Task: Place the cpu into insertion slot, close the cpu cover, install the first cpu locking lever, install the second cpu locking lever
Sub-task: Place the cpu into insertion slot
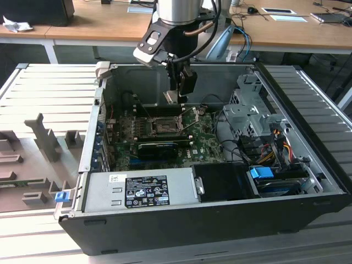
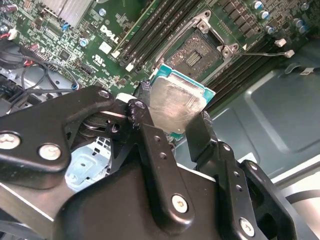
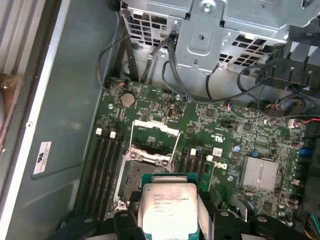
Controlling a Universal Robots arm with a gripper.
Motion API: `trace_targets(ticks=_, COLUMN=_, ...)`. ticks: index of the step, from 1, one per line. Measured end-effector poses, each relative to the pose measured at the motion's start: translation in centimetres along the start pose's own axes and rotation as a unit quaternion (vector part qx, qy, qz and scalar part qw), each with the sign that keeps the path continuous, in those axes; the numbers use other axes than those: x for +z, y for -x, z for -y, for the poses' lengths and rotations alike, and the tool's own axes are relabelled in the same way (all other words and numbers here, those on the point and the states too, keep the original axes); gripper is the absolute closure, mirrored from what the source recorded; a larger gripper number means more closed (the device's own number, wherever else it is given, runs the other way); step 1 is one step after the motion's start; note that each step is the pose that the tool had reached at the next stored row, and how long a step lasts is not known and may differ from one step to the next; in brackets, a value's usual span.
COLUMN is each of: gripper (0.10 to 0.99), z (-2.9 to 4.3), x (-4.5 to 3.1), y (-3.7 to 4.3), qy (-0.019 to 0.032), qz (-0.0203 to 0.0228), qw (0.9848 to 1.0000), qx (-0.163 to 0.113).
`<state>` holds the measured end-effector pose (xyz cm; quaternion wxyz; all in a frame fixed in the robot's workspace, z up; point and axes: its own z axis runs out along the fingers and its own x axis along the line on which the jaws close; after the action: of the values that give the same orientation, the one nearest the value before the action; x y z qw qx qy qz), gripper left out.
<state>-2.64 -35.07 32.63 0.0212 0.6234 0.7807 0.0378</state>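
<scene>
My gripper (image 1: 179, 92) hangs inside the open computer case, shut on the cpu (image 1: 171, 97), a flat silver-topped chip with a green edge. In both wrist views the cpu (image 3: 167, 210) (image 2: 175, 105) sits clamped between two black fingers (image 2: 142, 107), tilted and held above the board. The insertion slot (image 3: 131, 175) (image 2: 200, 52) (image 1: 162, 125) lies just below and ahead of the chip, its dark pinned centre bare. The cpu cover (image 3: 155, 128), a thin silver frame, stands swung up at the socket's far edge. A thin wire lever (image 2: 265, 52) sticks out beside the socket.
Long black memory slots (image 3: 105, 165) flank the socket. A black card (image 1: 159, 147) lies in front of it, a silver heatsink (image 3: 259, 175) to one side. The drive cage (image 1: 253, 118) with cables fills the exterior view's right; the power supply (image 1: 140, 190) lies along the case front.
</scene>
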Motion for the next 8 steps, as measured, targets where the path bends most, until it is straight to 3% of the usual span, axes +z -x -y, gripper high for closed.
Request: trace_targets(ticks=8, gripper=0.561, z=0.03, x=0.40, y=-0.02, qy=0.0001, qz=0.0006, qw=1.0000, qx=0.007)
